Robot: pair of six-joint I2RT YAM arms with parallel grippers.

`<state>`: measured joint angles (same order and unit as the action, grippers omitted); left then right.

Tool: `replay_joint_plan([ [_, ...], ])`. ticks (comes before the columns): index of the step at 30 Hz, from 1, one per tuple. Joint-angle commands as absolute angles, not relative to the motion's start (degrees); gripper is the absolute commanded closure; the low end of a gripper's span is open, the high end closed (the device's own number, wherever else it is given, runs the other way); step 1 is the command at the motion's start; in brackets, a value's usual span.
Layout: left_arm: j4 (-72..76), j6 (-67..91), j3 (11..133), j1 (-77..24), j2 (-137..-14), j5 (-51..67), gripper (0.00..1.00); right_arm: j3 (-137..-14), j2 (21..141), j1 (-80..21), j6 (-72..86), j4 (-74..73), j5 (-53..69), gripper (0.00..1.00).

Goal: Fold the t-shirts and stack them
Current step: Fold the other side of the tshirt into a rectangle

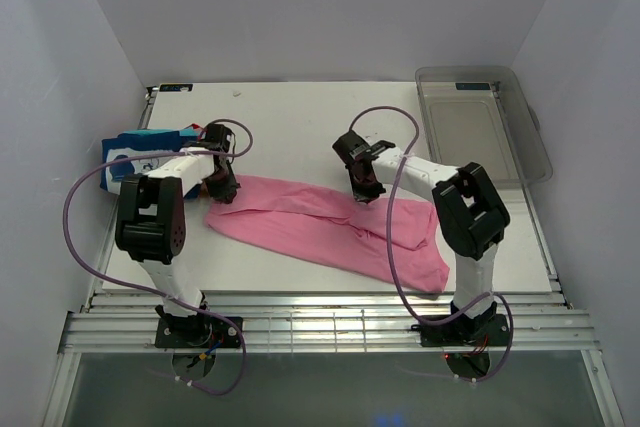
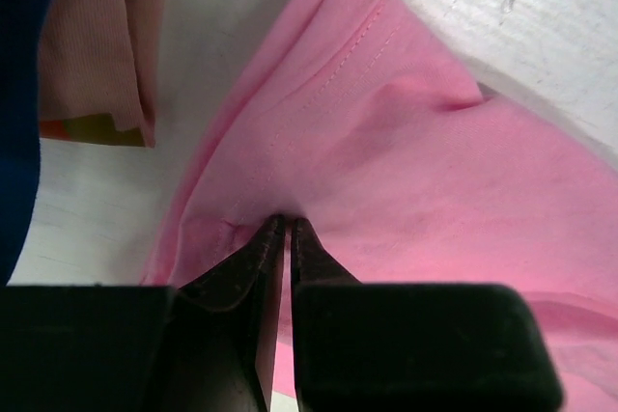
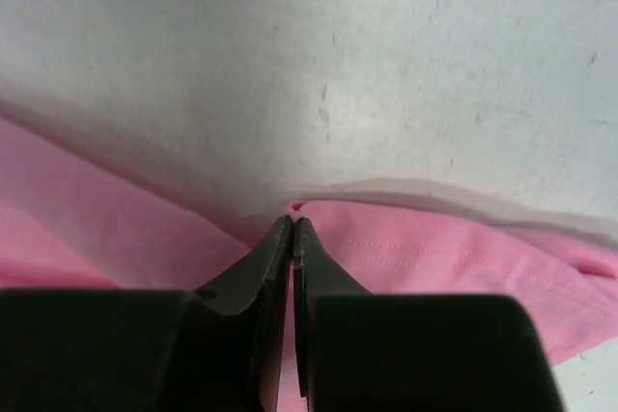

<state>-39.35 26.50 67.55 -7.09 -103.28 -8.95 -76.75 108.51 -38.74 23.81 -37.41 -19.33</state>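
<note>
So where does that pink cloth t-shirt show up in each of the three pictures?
Top external: the pink cloth t-shirt lies stretched across the table's middle, between the two arms.
Left wrist: it fills the centre and right, pinched by the left hand.
Right wrist: it runs along the bottom, its edge nipped by the right hand.
Shared landmark: the white tabletop beyond the shirt in every view.

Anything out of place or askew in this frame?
The pink cloth t-shirt lies slanted across the white table, bunched in long creases rather than flat. The clear plastic bin at the far right appears to overhang the table's edge.
</note>
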Motion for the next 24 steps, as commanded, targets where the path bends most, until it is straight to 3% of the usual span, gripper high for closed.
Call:
replay_joint_plan([
  [1,-37.8,26.4,65.7,-7.0,-100.0,-9.1,0.81,-84.4,113.1,-38.7,24.8,-40.3,-25.0,0.92],
  [8,-37.3,26.0,62.6,-7.0,-97.7,-9.8,0.82,-89.5,112.2,-38.7,25.5,-44.3,-28.7,0.92],
  [24,-37.3,25.4,62.5,-7.0,-97.1,-9.0,0.84,-78.0,94.1,-47.4,34.5,-51.6,-30.1,0.92],
])
